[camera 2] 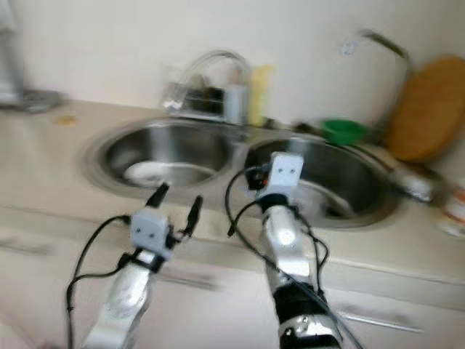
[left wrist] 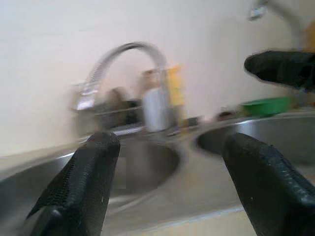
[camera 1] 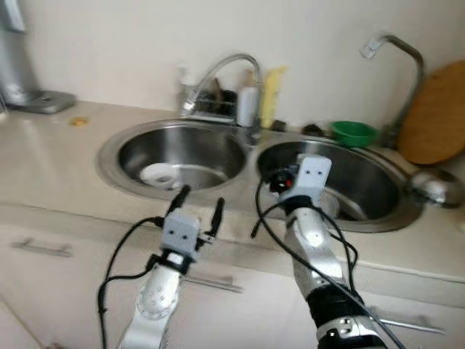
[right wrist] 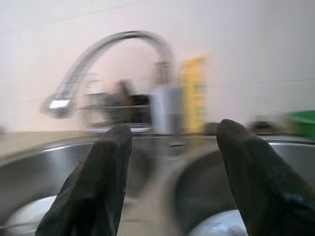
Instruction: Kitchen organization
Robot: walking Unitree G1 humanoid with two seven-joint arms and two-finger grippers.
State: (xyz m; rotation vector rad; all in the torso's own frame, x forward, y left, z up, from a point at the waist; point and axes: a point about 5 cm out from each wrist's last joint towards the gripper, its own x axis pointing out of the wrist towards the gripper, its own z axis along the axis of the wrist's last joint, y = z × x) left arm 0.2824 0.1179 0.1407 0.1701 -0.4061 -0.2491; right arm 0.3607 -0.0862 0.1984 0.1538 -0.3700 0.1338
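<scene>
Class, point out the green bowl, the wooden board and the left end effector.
green bowl (camera 1: 354, 133), left eye view, its rim.
wooden board (camera 1: 437, 113), left eye view, its face.
left end effector (camera 1: 197, 203), left eye view, between fingertips.

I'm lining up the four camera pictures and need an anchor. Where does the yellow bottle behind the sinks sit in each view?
Left eye view: yellow bottle stands against the wall behind the divide between the two sinks.
Right eye view: same spot, blurred.
Left wrist view: just beside the white bottle, blurred.
Right wrist view: between the open black fingers.
Shared landmark: the curved faucet.
</scene>
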